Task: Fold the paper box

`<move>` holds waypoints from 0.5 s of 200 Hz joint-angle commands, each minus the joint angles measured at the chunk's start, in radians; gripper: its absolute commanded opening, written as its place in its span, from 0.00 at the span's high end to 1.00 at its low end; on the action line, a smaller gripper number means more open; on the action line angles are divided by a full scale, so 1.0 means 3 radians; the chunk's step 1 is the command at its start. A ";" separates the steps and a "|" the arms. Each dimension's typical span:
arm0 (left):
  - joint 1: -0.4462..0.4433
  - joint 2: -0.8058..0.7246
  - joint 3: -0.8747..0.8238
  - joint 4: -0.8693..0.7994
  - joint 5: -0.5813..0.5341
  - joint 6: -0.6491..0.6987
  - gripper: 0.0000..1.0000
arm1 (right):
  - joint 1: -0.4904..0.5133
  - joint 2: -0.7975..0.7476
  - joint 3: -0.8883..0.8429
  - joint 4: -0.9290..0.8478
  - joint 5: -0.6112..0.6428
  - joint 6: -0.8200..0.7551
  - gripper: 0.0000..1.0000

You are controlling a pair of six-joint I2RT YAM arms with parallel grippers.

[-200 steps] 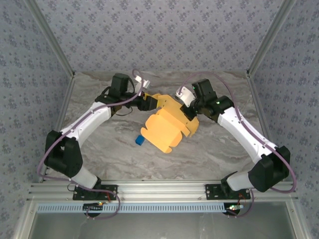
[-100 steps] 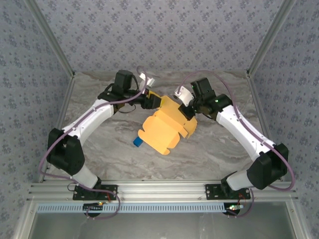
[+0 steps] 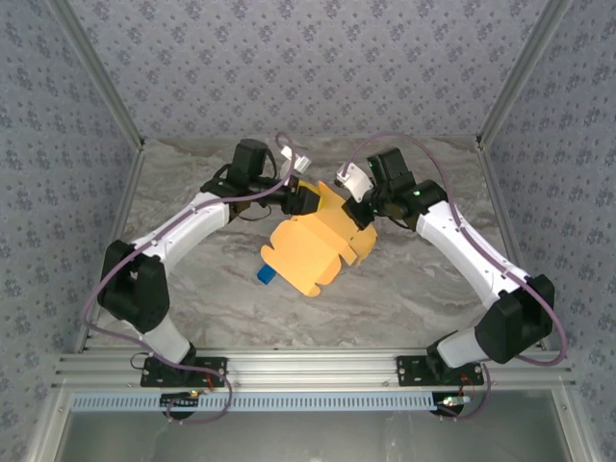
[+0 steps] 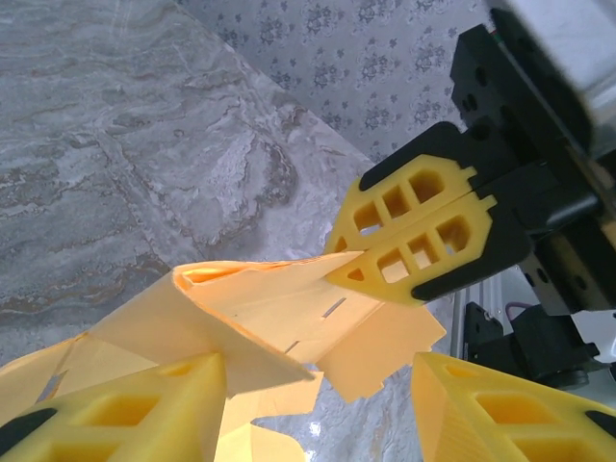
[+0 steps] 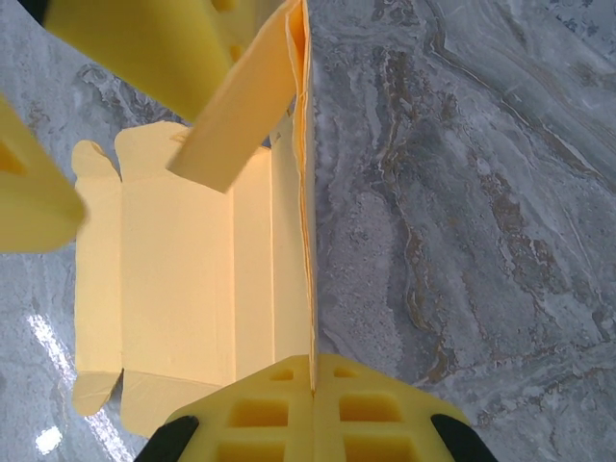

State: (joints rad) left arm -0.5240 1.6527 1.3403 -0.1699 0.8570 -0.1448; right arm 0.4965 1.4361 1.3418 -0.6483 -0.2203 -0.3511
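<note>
The paper box is a yellow-orange card cut-out, partly folded and held up off the table between the two arms. My right gripper is shut on the box's right edge; in the right wrist view its fingertips pinch the thin card edge, and the box panels spread to the left. My left gripper stands open at the box's far left corner. In the left wrist view a folded flap lies between the left gripper's jaws, close to the left finger. The right gripper's shut fingers clamp the card there.
A small blue cube lies on the marble table, half under the box's near left edge. Patterned walls and metal frame posts close in the back and sides. An aluminium rail runs along the near edge.
The right gripper and the box have shifted slightly left. The left gripper has come closer in on the box's far corner, and the box now overlaps the blue cube.
</note>
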 commanded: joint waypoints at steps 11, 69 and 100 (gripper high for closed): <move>-0.0030 0.0035 0.0034 0.0124 0.0063 -0.0021 0.47 | 0.0034 -0.0040 0.0012 0.0141 -0.0136 0.0010 1.00; 0.0037 -0.0446 -0.0264 -0.0048 -0.0294 0.0075 0.44 | 0.0037 -0.0062 0.0051 -0.0036 0.0321 -0.0303 1.00; 0.0172 -0.0764 -0.0531 -0.0020 -0.0616 -0.0166 0.43 | 0.0057 -0.0063 -0.0015 -0.0035 0.0400 -0.0653 1.00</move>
State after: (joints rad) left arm -0.5060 1.5177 1.2274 -0.1795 0.7578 -0.1509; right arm 0.5026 1.4361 1.3415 -0.6407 -0.1417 -0.4442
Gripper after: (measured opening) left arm 0.565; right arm 0.051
